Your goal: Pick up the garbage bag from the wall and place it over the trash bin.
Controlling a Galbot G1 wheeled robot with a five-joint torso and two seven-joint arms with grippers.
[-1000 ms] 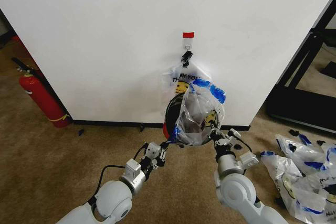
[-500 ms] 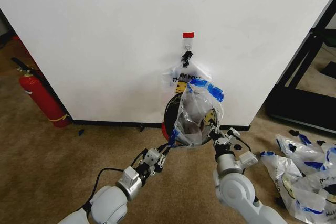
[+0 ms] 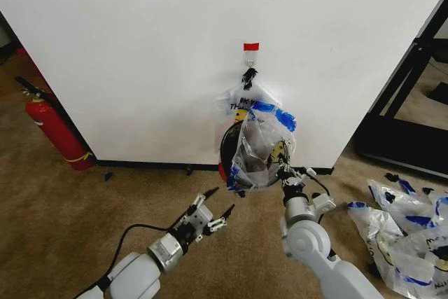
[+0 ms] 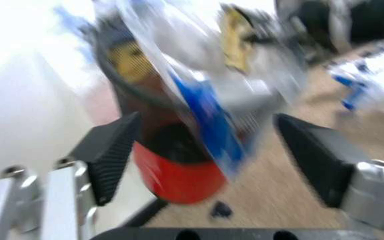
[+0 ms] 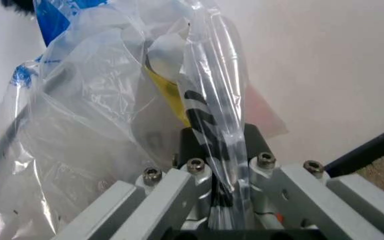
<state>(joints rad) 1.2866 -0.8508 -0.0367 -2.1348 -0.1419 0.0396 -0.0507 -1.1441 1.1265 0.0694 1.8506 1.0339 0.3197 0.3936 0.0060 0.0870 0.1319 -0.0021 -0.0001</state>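
Jaws: right gripper (image 3: pixel 283 170) clamps garbage bag (image 3: pixel 260 150), hanging upright over trash bin (image 3: pixel 231 150); left gripper (image 3: pixel 218 203) wide open, empty.

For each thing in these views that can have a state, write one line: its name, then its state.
Garbage bag: draped over the bin, one edge pinched by the right end effector.
Trash bin: against the wall, bag-covered, red base showing.
Left end effector: open, back from the bin, holding nothing.
Right end effector: shut on the bag.
Spare bags: heaped on the carpet.
Fire extinguisher: leaning by the wall.
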